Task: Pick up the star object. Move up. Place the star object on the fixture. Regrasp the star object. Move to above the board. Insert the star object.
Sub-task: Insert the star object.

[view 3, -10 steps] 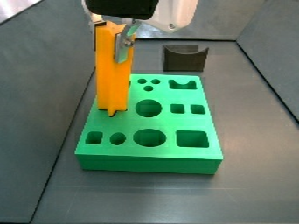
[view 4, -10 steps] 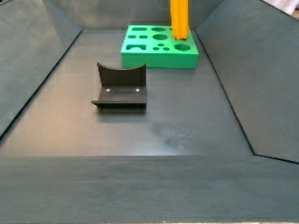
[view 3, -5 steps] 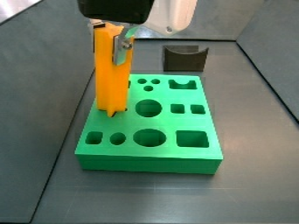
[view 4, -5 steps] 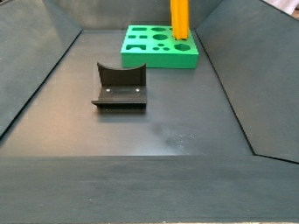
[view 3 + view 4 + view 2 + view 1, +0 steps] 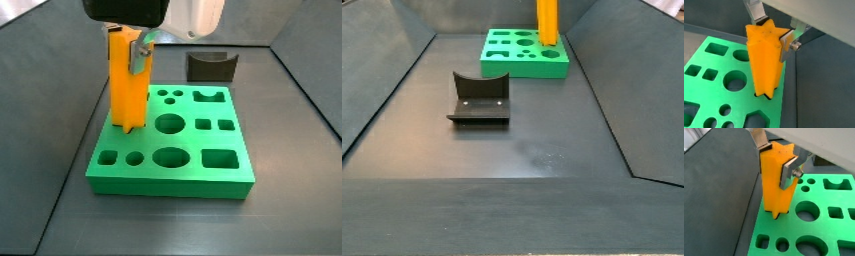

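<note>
Gripping the star (image 5: 775, 180) near its top end, the gripper (image 5: 776, 159) sits above the board (image 5: 201, 160), over the board edge that is on the left in a side view. Silver fingers (image 5: 789, 171) clamp opposite faces of the star, jaws closed on it; same hold shows in the other wrist view, gripper (image 5: 775, 27) on star (image 5: 764, 60).

Star hangs upright, long axis vertical. Its lower tip is at the star-shaped hole in the board (image 5: 817, 228); in both wrist views a dark sliver of hole shows around the tip. Looks like the tip has just entered the hole, but how deep I cannot tell. In a side view the star (image 5: 126, 80) stands nearly full height above the board's top face, so most of it is not in.

Fixture (image 5: 210, 66) stands behind the board, apart from it, nothing on it. In the other side view the fixture (image 5: 478, 99) is well in front of the board (image 5: 523, 55), bare, and the star (image 5: 548, 22) rises from the board's right side; gripper out of frame there.

Progress judgement: pick-up, lift, fixture placement, regrasp and move above board look done, since star is held upright at its hole. Insertion started or about to start. Left: push star down fully, then release.
</note>
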Available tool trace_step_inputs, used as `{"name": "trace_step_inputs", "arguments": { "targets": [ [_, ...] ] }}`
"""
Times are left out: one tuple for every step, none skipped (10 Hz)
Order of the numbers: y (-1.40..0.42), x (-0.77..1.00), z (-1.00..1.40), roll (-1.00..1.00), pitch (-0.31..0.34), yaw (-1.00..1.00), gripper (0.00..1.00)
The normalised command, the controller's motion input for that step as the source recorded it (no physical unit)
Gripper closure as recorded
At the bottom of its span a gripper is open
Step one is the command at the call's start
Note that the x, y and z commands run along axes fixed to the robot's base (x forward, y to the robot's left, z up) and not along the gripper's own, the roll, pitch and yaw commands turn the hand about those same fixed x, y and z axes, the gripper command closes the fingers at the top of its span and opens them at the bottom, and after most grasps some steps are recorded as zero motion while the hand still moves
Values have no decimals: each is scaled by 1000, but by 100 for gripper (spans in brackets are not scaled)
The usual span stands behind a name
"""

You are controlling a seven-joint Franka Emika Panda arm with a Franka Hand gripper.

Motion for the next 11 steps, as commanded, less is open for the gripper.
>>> {"name": "trace_step_inputs", "arguments": {
  "targets": [
    [66,0,-211,-11,0,0,100],
    [66,0,-200,-40,0,0,100],
    [0,54,-151,-106,-11,0,100],
    [0,74,-174,-109,-43,-31,100],
    [0,74,-160,-133,-70,-43,100],
    [-31,51,-183,-114,-97,-66,100],
    [-54,69,-177,-83,-117,-83,100],
    [0,54,-149,-154,-123,-94,100],
    [0,0,-169,-214,-171,-86,100],
    [0,0,-271,-97,-140,-103,100],
    [0,0,-323,0,-91,-83,100]
  ]
}}
